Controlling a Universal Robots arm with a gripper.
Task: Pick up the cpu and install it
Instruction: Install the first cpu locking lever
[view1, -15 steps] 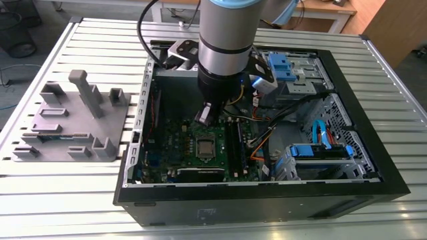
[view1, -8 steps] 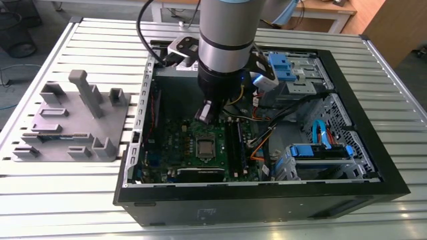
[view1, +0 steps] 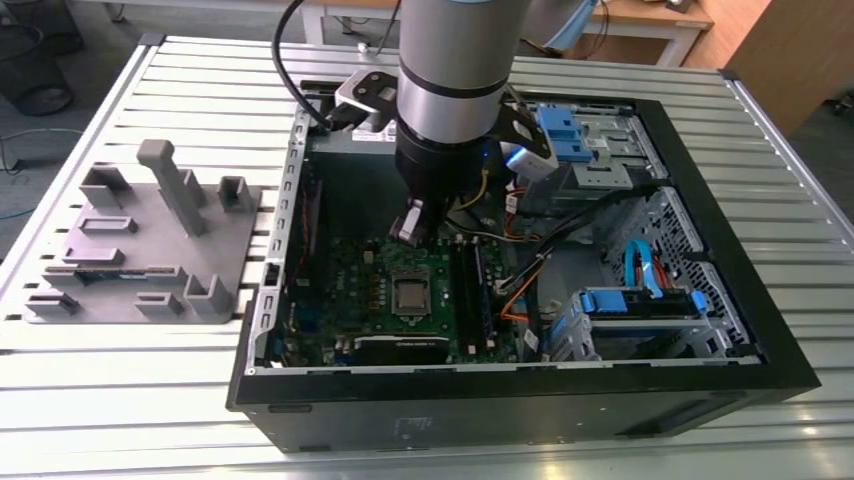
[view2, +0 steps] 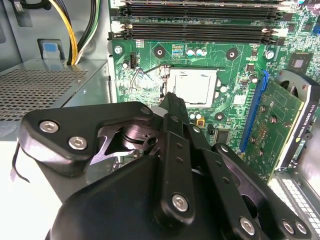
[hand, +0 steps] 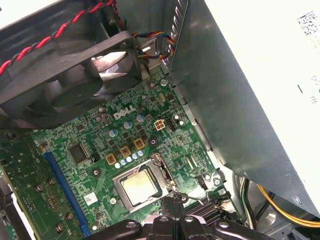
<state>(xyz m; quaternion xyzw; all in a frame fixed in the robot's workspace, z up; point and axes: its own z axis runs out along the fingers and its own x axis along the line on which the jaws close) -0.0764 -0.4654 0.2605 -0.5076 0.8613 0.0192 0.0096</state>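
In the second wrist view the tool (view2: 172, 102) takes up the lower half of the frame, its black linkages running up to fingers pressed together into one narrow tip, with nothing pinched between them; the tip hangs just beside the socket's near edge, and whether it touches the board cannot be told; just beyond it, at the frame's centre, the cpu (view2: 195, 86) lies flat in the socket of the green motherboard (view2: 235, 65), its silver-grey top bare; the black memory slots (view2: 200, 22) run along the top edge; a graphics card (view2: 282, 120) stands at the right, and a perforated grey metal box (view2: 40, 90) at the left.

In the first wrist view the same tip (hand: 172, 210) sits at the bottom centre, close to the cpu (hand: 138, 184) seated in its socket frame; a blue slot (hand: 65, 192) runs at lower left; a black fan (hand: 75, 80) with red and black twisted wires fills the upper left.

In the exterior view the arm (view1: 454, 90) reaches down from the top centre into the open computer case (view1: 747, 250), which lies on a slatted metal bench (view1: 134, 400); the cpu (view1: 410, 293) shows as a pale square on the board below the tool (view1: 410, 232); a grey studded tray (view1: 134, 250) rests at centre left.
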